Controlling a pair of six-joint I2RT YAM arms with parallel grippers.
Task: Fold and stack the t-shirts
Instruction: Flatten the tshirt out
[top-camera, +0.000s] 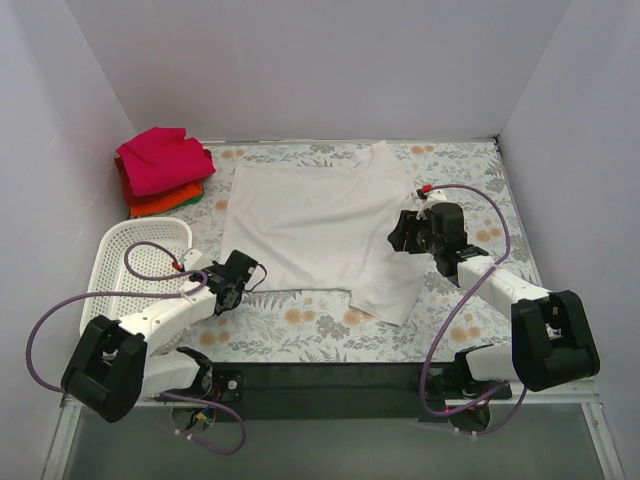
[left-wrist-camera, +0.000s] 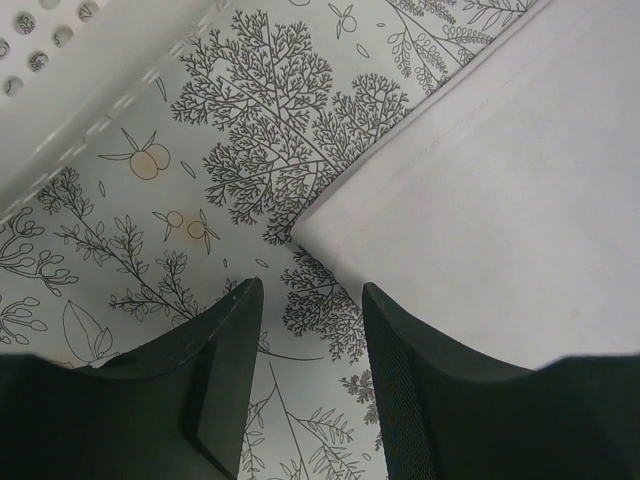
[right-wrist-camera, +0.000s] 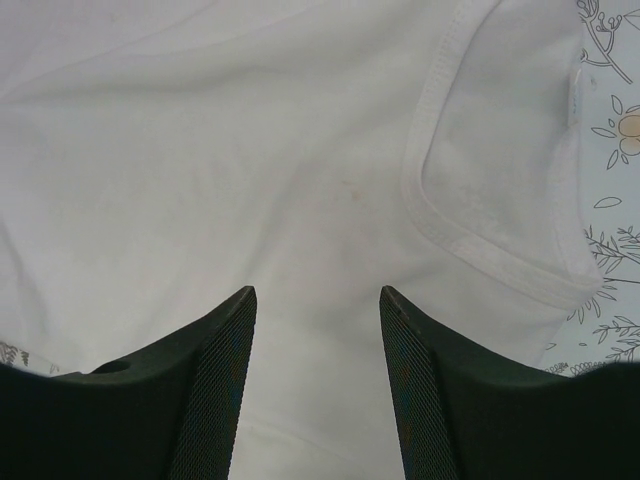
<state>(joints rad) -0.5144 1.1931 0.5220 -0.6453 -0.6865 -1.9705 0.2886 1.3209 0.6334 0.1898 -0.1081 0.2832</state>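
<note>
A white t-shirt (top-camera: 320, 215) lies spread on the floral table, its lower right sleeve spread out toward the front. A pile of folded t-shirts (top-camera: 160, 170), magenta on top with orange and green under it, sits at the back left. My left gripper (top-camera: 243, 270) is open just off the white t-shirt's near left corner (left-wrist-camera: 300, 232), with only tablecloth between its fingers. My right gripper (top-camera: 402, 232) is open over the white t-shirt (right-wrist-camera: 250, 170) beside the collar (right-wrist-camera: 440, 215), holding nothing.
A white mesh basket (top-camera: 115, 265) stands at the left, beside my left arm; its rim (left-wrist-camera: 60, 80) shows in the left wrist view. Grey walls close in the table on three sides. Purple cables loop around both arms.
</note>
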